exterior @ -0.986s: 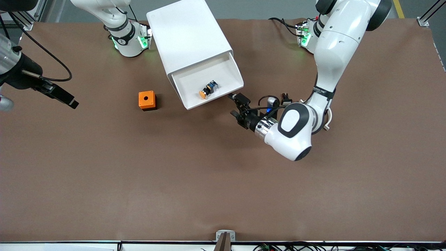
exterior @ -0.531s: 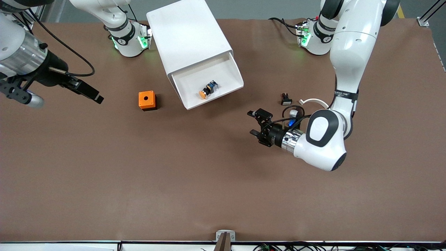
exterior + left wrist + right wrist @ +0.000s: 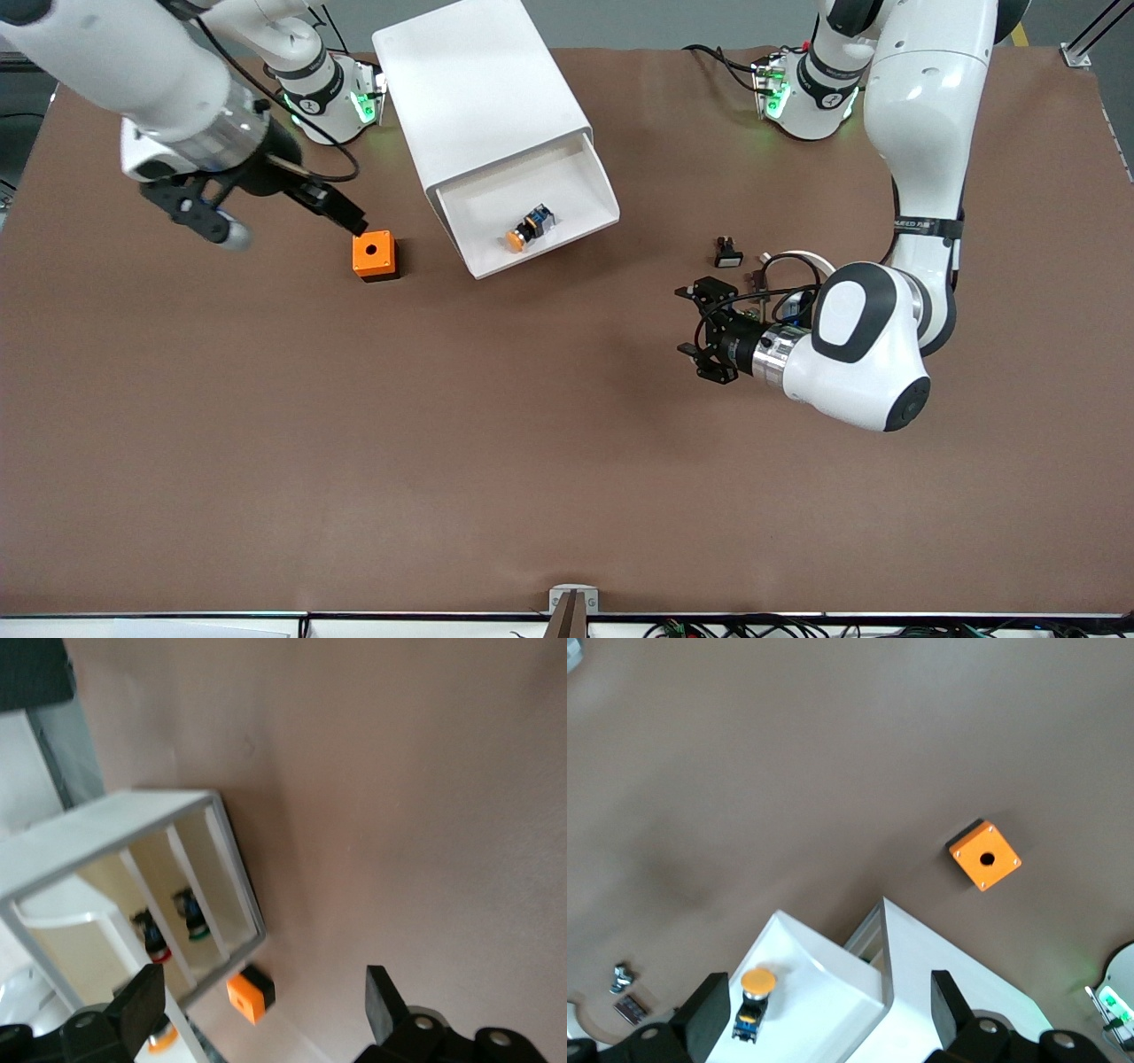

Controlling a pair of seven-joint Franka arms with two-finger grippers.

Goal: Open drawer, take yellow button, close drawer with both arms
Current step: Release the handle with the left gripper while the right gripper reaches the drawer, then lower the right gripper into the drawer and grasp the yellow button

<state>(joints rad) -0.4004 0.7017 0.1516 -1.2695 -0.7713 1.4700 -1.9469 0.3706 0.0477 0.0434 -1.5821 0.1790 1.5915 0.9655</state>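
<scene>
The button (image 3: 521, 234), orange cap on a dark body, lay on its side in the drawer (image 3: 567, 182), which stood pulled out of the top of the white cabinet (image 3: 478, 89); the cap pointed toward the drawer's front lip. The right wrist view showed it the same way, cap (image 3: 757, 981) uppermost on the drawer floor (image 3: 806, 992). Through the cabinet's open frame the left wrist view caught two more buttons on the lower levels, one red-capped (image 3: 152, 939) and one green-capped (image 3: 191, 920). Just beside the cabinet, toward the right arm's end of the table, sat the orange square box (image 3: 374, 255) with a hole in its top face. The right gripper (image 3: 341, 213) hung over the table right by that box, its fingers (image 3: 709, 1014) spread wide and holding nothing. On the table toward the left arm's end, well apart from the drawer, lay a small black part (image 3: 727, 254). The left gripper (image 3: 695, 321) was well above bare table near that part and nearer the front camera than the drawer, its jaws spread wide apart and empty, pointing toward the cabinet.
</scene>
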